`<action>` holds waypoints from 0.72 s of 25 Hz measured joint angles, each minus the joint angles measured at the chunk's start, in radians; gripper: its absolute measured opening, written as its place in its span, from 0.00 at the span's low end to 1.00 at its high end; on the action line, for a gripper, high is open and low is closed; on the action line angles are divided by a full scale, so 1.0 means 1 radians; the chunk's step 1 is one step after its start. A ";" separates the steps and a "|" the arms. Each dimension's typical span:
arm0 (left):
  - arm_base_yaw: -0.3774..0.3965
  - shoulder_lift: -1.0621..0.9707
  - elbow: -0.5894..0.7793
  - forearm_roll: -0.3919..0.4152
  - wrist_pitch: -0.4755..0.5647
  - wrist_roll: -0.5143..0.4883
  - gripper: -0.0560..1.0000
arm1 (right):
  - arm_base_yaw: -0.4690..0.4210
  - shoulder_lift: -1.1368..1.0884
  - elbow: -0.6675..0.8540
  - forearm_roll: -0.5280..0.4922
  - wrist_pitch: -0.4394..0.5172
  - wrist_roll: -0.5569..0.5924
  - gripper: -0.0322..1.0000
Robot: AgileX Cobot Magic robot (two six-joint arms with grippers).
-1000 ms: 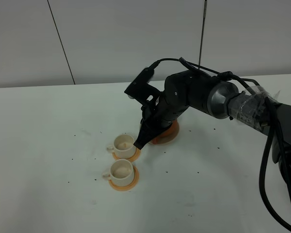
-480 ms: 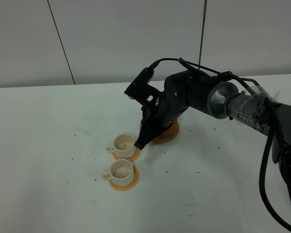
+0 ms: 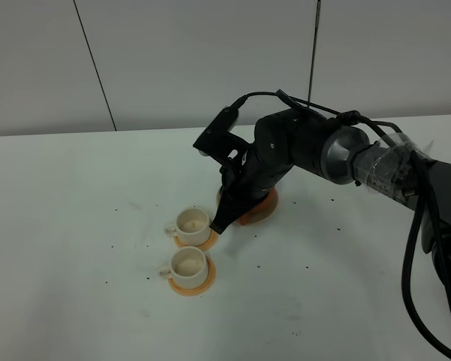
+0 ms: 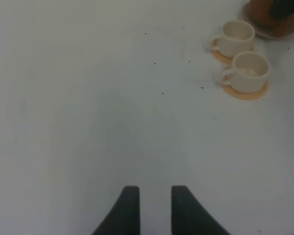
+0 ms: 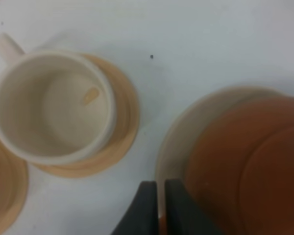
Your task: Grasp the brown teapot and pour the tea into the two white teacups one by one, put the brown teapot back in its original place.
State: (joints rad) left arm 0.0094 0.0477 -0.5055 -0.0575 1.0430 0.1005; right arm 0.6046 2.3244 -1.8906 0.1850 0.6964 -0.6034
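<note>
The brown teapot stands on its cream trivet, the original place, mostly hidden behind my right arm in the exterior view. From above, the right wrist view shows the teapot upright. My right gripper is shut at the pot's side over the trivet rim, with a thin brown sliver of the pot between its fingers. Its tip hangs beside the far white teacup. The near teacup sits in front of it. My left gripper hovers far off, slightly open and holding nothing.
Each cup rests on an orange coaster. Small dark specks are scattered on the white table around the cups. A grey wall runs along the table's back edge. My right arm's cables loop at the right side.
My right gripper has shifted very slightly toward the teapot. The teapot and both cups have stayed where they were.
</note>
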 joint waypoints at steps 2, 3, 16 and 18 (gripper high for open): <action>0.000 0.000 0.000 0.000 0.000 0.000 0.27 | 0.000 0.000 0.000 -0.004 0.004 0.000 0.05; 0.000 0.000 0.000 0.000 0.000 0.000 0.27 | 0.000 0.000 0.000 -0.004 0.005 0.000 0.05; 0.000 0.000 0.000 0.000 0.000 0.000 0.27 | 0.000 -0.001 0.000 -0.012 0.019 0.000 0.05; 0.000 0.000 0.000 0.000 0.000 0.000 0.27 | 0.000 -0.001 0.000 -0.005 0.020 0.000 0.05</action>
State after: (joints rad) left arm 0.0094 0.0477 -0.5055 -0.0575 1.0430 0.1005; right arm 0.6046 2.3235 -1.8906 0.1800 0.7160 -0.6034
